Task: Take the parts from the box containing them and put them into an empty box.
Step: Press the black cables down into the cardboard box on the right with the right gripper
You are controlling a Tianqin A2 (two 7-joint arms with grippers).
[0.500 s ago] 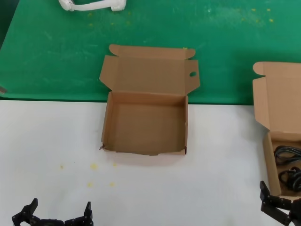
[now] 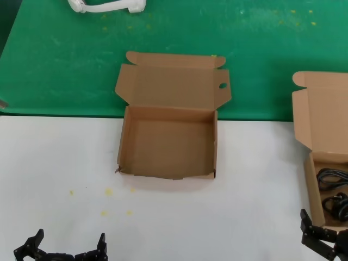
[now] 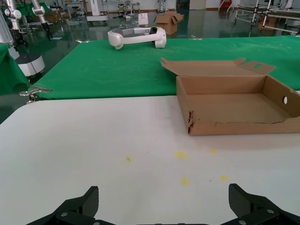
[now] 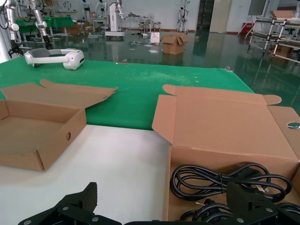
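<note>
- Empty shallow brown cardboard mailer box [image 2: 168, 144] sits mid-table, lid thrown back at 12 o'clock onto the green cloth [image 2: 60, 60]. Small round hole in the lid's right side flap [image 2: 223, 85]. Low front wall ragged.
- Left wrist view gives the same empty box [image 3: 234, 110] side-on: bare floor inside, torn near corner, flap hole [image 3: 284, 100] seen through the far side.
- Second brown corrugated cardboard box [image 2: 326, 136] lies at 3 o'clock, cut by the edge of the head view. Lid stands open. Only slivers of thin glossy black coiled cables [image 2: 333, 178] show there.
- Right wrist view fills this in: the cable box [image 4: 225, 140] holds an elongated black cable bundle [image 4: 227, 180] lying flat against its back wall, more coils nearer the camera, partly hidden by the gripper.
- Left black gripper [image 2: 64, 250] hangs at 7 o'clock over the white table [image 2: 54, 157], well apart from both boxes. Jaws spread wide, nothing between them; left wrist view confirms [image 3: 164, 206].
- Right black gripper [image 2: 326, 239] at 5 o'clock, just at the near end of the cable box. Right wrist view [image 4: 164, 206] shows jaws wide, one finger over the table, the other over the cables. Holding nothing.
- White headset-shaped device [image 2: 106, 5] on the cloth at 11 o'clock; both wrist views show it whole [image 3: 137, 36], the head view only clips it.
- Yellow specks [image 2: 107, 192] on the white table, near the left gripper.
</note>
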